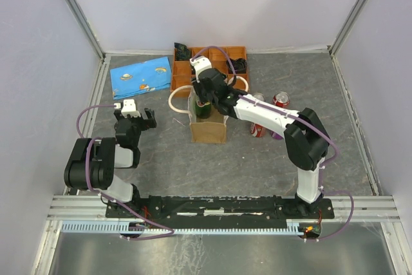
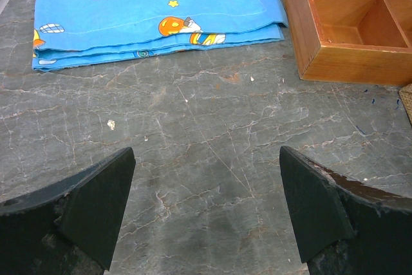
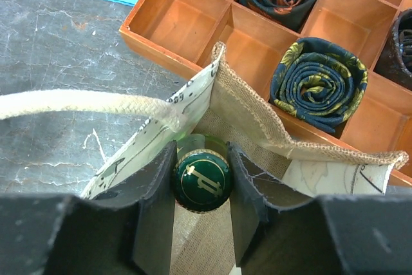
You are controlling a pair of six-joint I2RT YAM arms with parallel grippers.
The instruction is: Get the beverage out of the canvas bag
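The tan canvas bag (image 1: pixel 208 131) stands upright mid-table with cream loop handles (image 1: pixel 175 102). A green bottle (image 1: pixel 203 109) stands inside it. In the right wrist view its green cap with a gold emblem (image 3: pixel 201 181) sits between my right gripper's two black fingers (image 3: pixel 156 188), which press on its sides. My right gripper (image 1: pixel 205 98) is down in the bag's open mouth, whose rim shows in the right wrist view (image 3: pixel 239 98). My left gripper (image 1: pixel 136 119) is open and empty over bare table, left of the bag; in the left wrist view (image 2: pixel 206 214) nothing lies between its fingers.
An orange-brown compartment tray (image 1: pixel 187 69) with rolled dark ties (image 3: pixel 318 80) stands just behind the bag. A flat blue patterned pouch (image 1: pixel 141 76) lies at the back left. Two red cans (image 1: pixel 280 100) (image 1: pixel 257 129) are right of the bag, under my right arm.
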